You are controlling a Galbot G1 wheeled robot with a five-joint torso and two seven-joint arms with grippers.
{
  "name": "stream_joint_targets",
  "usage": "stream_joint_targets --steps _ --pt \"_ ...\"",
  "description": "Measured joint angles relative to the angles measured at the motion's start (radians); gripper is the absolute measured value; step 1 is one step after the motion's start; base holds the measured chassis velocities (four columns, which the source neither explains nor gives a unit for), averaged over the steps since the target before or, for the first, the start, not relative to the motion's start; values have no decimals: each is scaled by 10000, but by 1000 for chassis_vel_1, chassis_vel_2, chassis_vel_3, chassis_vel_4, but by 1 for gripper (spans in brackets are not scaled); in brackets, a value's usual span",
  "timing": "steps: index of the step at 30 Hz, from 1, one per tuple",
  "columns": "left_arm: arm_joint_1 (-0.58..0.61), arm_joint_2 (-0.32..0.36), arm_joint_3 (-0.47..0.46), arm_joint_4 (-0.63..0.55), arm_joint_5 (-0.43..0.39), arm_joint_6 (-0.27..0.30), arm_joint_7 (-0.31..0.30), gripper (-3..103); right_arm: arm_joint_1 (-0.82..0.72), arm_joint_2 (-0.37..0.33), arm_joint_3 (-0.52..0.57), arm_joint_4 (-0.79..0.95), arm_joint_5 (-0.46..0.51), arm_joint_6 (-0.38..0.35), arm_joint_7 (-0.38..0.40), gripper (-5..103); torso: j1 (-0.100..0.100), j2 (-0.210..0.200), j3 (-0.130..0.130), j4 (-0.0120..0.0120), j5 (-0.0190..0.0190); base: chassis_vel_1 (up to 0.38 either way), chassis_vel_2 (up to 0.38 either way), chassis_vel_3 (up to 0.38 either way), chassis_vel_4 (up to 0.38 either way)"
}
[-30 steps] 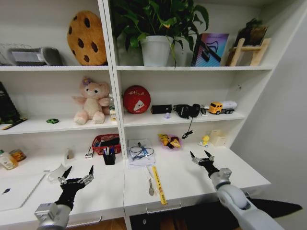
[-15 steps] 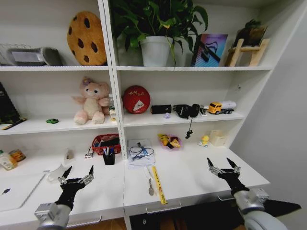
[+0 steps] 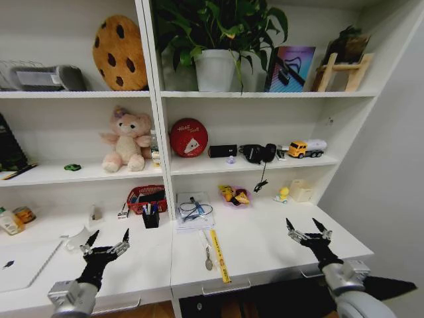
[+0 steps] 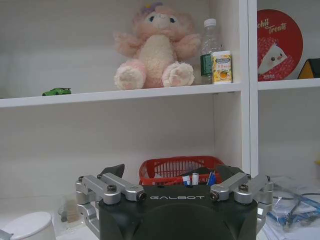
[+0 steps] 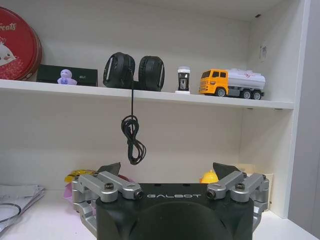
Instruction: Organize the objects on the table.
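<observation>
Head view is showing both arms hovering well above the white worktop (image 3: 265, 255), one toward each end. The left pincer (image 3: 106, 242) is hanging with its fingers spread apart and holding nothing, just in front of a white cup (image 3: 76, 238) and beside the laptop (image 3: 23, 264), which is lying flat at the worktop's left edge. The right pincer (image 3: 306, 229) is likewise gaping wide and empty over the bare right end. Between the arms, a yellow ruler (image 3: 219, 256) and a spoon (image 3: 207, 255) are lying side by side near the front edge. Behind them, papers with a cable (image 3: 195, 211) are sitting against the back, next to a red basket (image 3: 146, 197) and a black pen cup (image 3: 151, 216). A snack packet (image 3: 234, 195) is resting farther right. A green car (image 3: 72, 167) is sitting on the shelf above, left of the bear (image 3: 126, 140).
</observation>
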Motion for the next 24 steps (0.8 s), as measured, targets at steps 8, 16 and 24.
stream_joint_targets --steps 8,16,24 --pt "0 0 0 0 0 0 0 100 21 -5 -23 -17 5 5 -8 100 0 1 0 1 -2 120 101 -131 -104" --pt "0 0 1 0 0 0 1 100 28 -6 -30 -28 9 10 -14 100 -2 2 -2 -5 0 205 238 -239 -239" --pt "0 0 0 0 0 1 -1 100 37 -9 -37 -33 11 16 -19 100 5 -2 3 4 -7 297 317 -330 -314"
